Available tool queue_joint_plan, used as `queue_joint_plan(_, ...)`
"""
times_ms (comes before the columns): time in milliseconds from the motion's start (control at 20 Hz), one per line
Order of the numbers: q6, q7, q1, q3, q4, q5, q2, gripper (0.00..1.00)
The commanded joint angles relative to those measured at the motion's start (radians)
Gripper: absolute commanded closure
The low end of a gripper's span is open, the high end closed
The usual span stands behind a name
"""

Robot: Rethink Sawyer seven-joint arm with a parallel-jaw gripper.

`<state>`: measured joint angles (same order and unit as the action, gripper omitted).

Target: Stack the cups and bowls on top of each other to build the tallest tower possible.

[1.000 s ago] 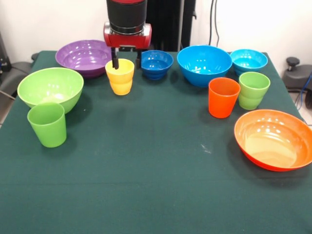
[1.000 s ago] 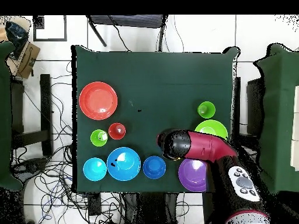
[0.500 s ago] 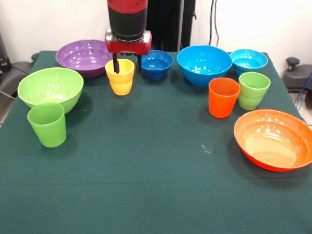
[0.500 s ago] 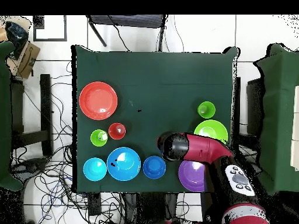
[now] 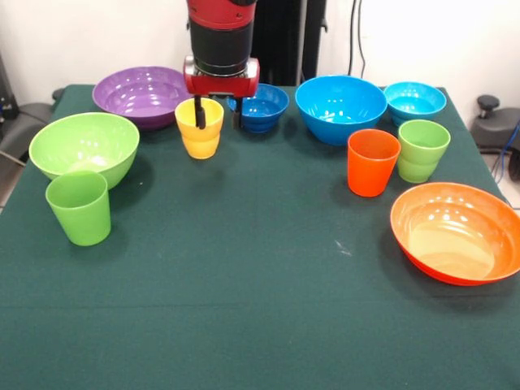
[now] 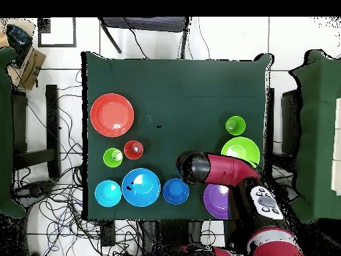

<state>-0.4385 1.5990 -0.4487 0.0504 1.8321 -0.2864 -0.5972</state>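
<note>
I see the gripper (image 5: 218,116) at the yellow cup (image 5: 200,127) on the worktop (image 5: 260,309), jaws apart: one finger dips inside the cup, the other hangs just right of its wall. The purple bowl (image 5: 140,94) sits far left, the dark blue bowl (image 5: 262,106) just right of the gripper. No bowl or cup is stacked; each stands alone.
</note>
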Motion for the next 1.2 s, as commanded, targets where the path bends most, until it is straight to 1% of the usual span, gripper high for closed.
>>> queue_joint_plan(50, 0.069, 0.127, 0.03, 0.03, 0.022, -0.02, 0.036, 0.0)
queue_joint_plan(300, 0.066, 0.126, 0.032, 0.023, 0.03, -0.017, 0.024, 0.0)
queue_joint_plan(800, 0.087, 0.152, 0.044, -0.017, 0.085, -0.013, -0.016, 0.0)
queue_joint_plan(1200, 0.119, 0.157, 0.046, -0.023, 0.1, -0.007, -0.001, 0.0)
